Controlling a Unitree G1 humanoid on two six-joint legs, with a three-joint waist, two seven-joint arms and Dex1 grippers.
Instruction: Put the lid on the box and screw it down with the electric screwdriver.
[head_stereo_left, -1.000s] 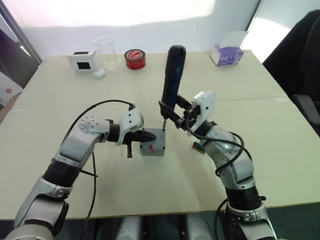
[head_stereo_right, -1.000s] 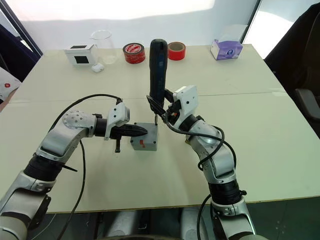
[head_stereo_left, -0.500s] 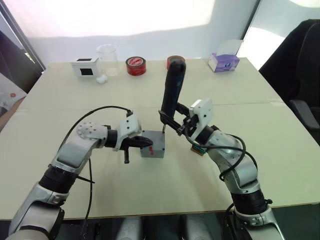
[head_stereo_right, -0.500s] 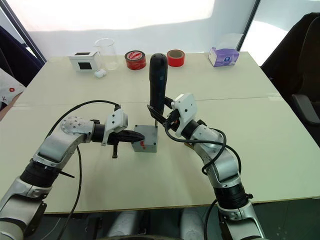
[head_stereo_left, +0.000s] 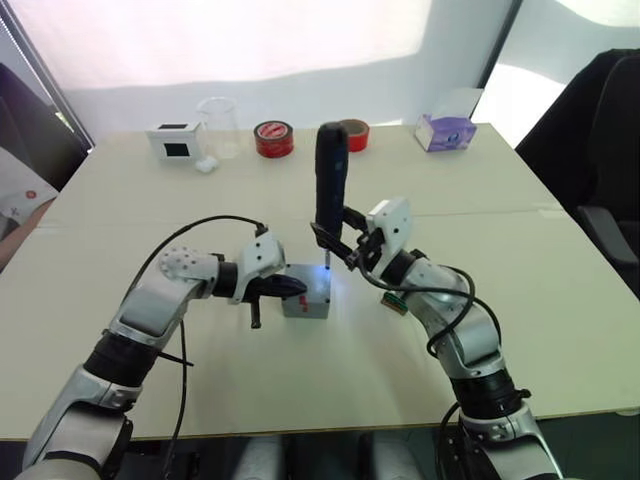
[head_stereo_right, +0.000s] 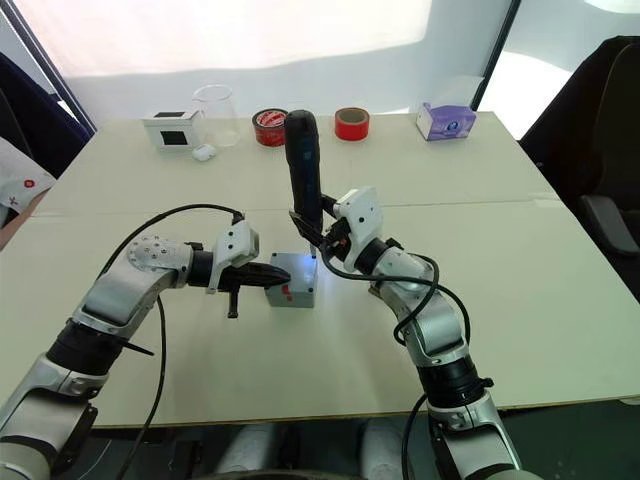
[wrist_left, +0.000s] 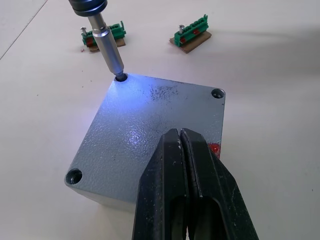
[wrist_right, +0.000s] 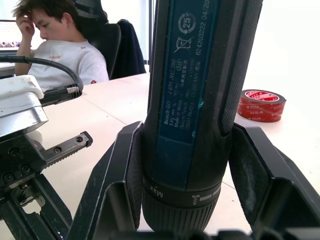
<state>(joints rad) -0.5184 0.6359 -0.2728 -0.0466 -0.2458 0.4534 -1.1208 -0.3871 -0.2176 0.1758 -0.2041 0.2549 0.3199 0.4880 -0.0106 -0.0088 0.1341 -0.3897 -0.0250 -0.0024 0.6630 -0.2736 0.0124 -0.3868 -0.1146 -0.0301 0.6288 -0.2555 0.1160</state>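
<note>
The gray box (head_stereo_left: 303, 306) stands mid-table with the lid (wrist_left: 145, 135) lying flat on it, a red mark on its side. My left gripper (wrist_left: 179, 134) is shut, its closed fingertips resting on the lid's top near the red-marked edge. My right gripper (head_stereo_left: 338, 246) is shut on the electric screwdriver (head_stereo_left: 329, 180), a thick black tool held nearly upright. Its metal bit (wrist_left: 110, 50) sits in the lid's far corner hole, and blue-white light spreads over the lid there. Two other corner holes show on the lid.
Two green terminal blocks (wrist_left: 192, 36) lie just to the right of the box. Along the far edge stand a white box with a black panel (head_stereo_left: 175, 142), a glass beaker (head_stereo_left: 217, 125), two red tape rolls (head_stereo_left: 273, 138) and a purple tissue box (head_stereo_left: 446, 130). A seated person (wrist_right: 60, 45) is across the room.
The screwdriver has swung from leaning right to nearly upright, and light now glows at its tip on the lid's corner. The left gripper stays on the lid. The camera view has shifted.
</note>
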